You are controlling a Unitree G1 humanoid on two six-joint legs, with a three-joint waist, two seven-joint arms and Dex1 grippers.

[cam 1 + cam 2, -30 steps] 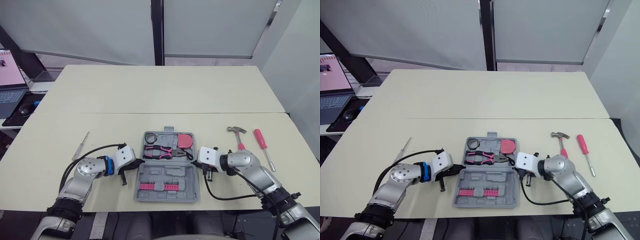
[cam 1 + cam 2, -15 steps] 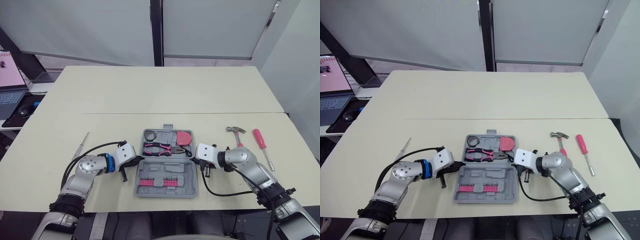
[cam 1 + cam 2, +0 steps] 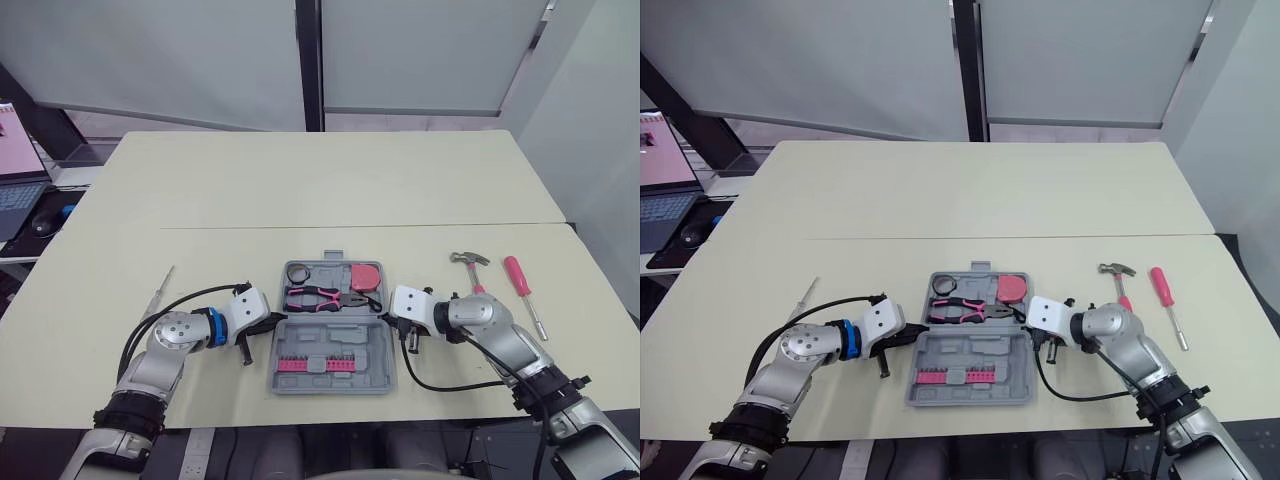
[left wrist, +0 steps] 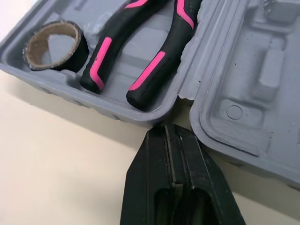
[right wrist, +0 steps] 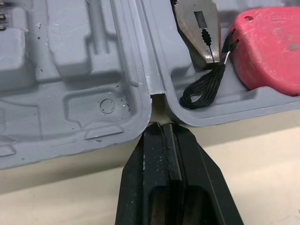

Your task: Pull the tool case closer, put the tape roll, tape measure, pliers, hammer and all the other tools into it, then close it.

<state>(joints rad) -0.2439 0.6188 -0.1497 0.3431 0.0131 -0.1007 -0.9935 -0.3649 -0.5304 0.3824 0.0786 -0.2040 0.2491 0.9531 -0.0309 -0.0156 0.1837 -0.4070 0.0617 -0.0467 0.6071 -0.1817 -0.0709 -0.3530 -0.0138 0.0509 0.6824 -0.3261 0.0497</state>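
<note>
Squarely between the two arms, the grey plastic tool case [image 3: 330, 345] lies open and flat, its near half close to the front edge of the cream table [image 3: 300, 180]. That near half carries two pink strips of bits [image 3: 315, 366]. The far half holds the black tape roll [image 4: 56, 44] in its left corner, the black-and-pink pliers [image 3: 318, 297] across the middle and the red tape measure [image 3: 367, 277] in its right corner. The left gripper [image 4: 165, 133], its two black fingers pressed together on nothing, has its tip at the hinge notch on the case's left edge. The right gripper [image 5: 159, 127], likewise pinched shut and empty, meets the same hinge line on the right edge. Whether either tip touches the plastic cannot be told. Right of the case and apart from it lies the pink-handled claw hammer [image 3: 474, 275], with the red-handled screwdriver [image 3: 525, 295] just beyond, nearer the table's right edge. A thin pale tool [image 3: 161, 292] lies well off to the left. Past the case a wide stretch of tabletop runs to the far edge, and a laptop [image 3: 665, 195] sits on a side desk beyond the left edge
</note>
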